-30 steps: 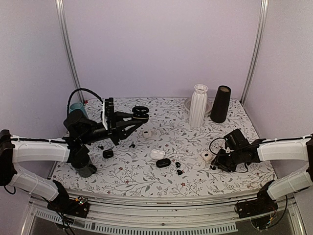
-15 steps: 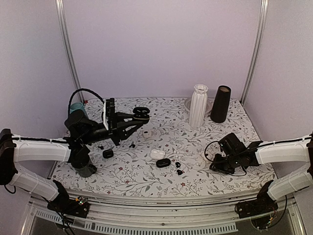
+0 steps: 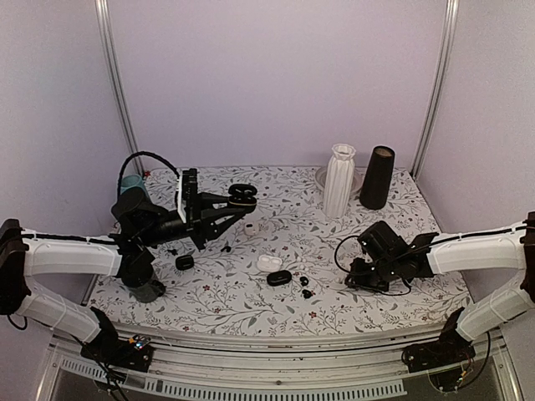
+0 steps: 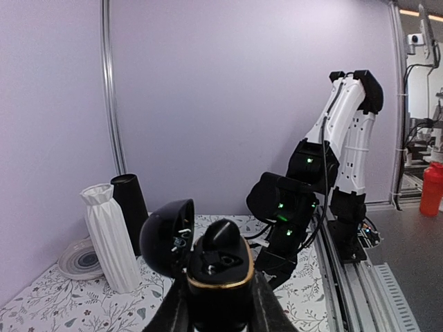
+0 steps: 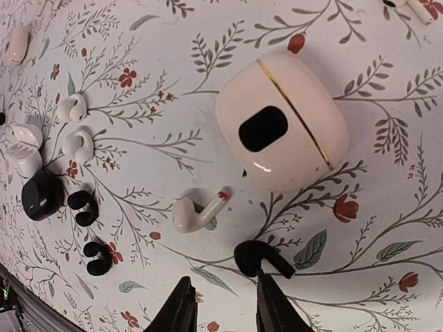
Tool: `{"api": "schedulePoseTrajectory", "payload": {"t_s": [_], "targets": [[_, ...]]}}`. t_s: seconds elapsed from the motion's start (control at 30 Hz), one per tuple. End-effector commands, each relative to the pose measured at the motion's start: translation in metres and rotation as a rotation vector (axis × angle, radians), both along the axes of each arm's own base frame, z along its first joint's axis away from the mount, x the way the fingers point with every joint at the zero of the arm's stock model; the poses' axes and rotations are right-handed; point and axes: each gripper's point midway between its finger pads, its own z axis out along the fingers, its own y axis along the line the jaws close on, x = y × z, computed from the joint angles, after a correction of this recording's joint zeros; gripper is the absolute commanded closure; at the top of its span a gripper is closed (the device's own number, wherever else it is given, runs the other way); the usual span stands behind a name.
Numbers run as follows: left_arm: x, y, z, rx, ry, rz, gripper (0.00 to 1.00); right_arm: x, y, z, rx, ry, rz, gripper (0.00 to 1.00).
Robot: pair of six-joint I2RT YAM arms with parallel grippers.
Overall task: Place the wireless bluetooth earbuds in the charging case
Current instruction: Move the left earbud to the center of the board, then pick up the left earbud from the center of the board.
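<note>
the left pincer (image 4: 220, 312) is pinching the black charging case (image 4: 220, 273) by its lower half and holds it in the air above the table (image 3: 251, 313), lid tipped back. a dark rounded piece sits in the open top, but it cannot be told whether that is a bud.

the right pincer (image 5: 223, 308) hangs low over the right part of the table. its fingers (image 5: 181, 308) are spread a little, with only the flowered table top between them and nothing gripped. just past the fingertips lies a black stemmed earbud (image 5: 261, 259), loose on the table. beside it is a white stemmed earbud (image 5: 197, 211) with a red tip, and beyond both sits a cream case (image 5: 280, 121), closed.

off to the side in that wrist view, two more black earbuds (image 5: 84, 206) lie next to a round black case (image 5: 41, 195), with white buds (image 5: 73, 108) near them — all apart from the held case. at the back of the table stand a white vase (image 3: 338, 180) and a black cone (image 3: 377, 177).
</note>
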Motion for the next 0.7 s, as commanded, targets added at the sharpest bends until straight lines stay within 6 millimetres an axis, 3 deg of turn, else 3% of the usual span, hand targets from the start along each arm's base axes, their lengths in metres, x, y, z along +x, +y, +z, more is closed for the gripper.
{"api": "schedulePoseTrajectory", "payload": {"t_s": [0.0,0.17,0.43,0.67], "targets": [[-0.006,-0.004,0.008,-0.02,-0.024,-0.021,1.0,0.012,-0.015,0.012,-0.113,-0.049,-0.029,0.7],[-0.006,-0.003,0.008,-0.022,-0.028,-0.018,1.0,0.021,-0.008,0.025,-0.166,-0.114,0.086,0.7],[-0.008,-0.001,0.008,-0.023,-0.027,-0.016,1.0,0.016,0.011,0.018,-0.23,-0.11,0.307,0.76],[-0.008,-0.001,0.009,-0.023,-0.028,-0.016,1.0,0.013,0.002,0.008,-0.304,-0.093,0.36,0.76]]}}
